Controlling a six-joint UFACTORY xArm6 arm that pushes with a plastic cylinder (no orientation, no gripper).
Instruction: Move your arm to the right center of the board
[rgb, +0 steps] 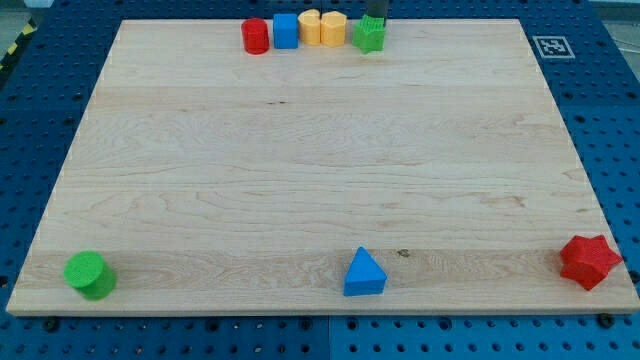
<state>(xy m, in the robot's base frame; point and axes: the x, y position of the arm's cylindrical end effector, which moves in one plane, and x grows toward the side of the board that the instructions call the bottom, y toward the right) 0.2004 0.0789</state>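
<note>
While the rod is reaching in from the view's top edge, my tip (374, 20) is sitting right at the back of the green star block (369, 36), touching it or just short of it; I cannot tell which. No pincer is fitted to this arm, so I am not reporting one as wide, narrow or holding anything.

Taking the green star block as the landmark: two yellow blocks (322, 27), one heart-shaped and one angular, are lying just to its left. The blue cube (286, 30) is sitting left of those, and the red cylinder (255, 36) is standing farthest left in the same row. All five are lining up along the top edge of the desk (300, 170), close together or touching.

Well below the green star block, near the desk's bottom edge, the blue triangle block (364, 273) is resting almost straight down from it. Far down and to the left, the green cylinder (89, 274) is sitting in the bottom left corner. Far down and to the right, the red star block (589, 261) is resting at the bottom right corner. No containers are showing on the desk.

The right centre of the desk, down and to the right of the green star block, is well apart from my tip.
</note>
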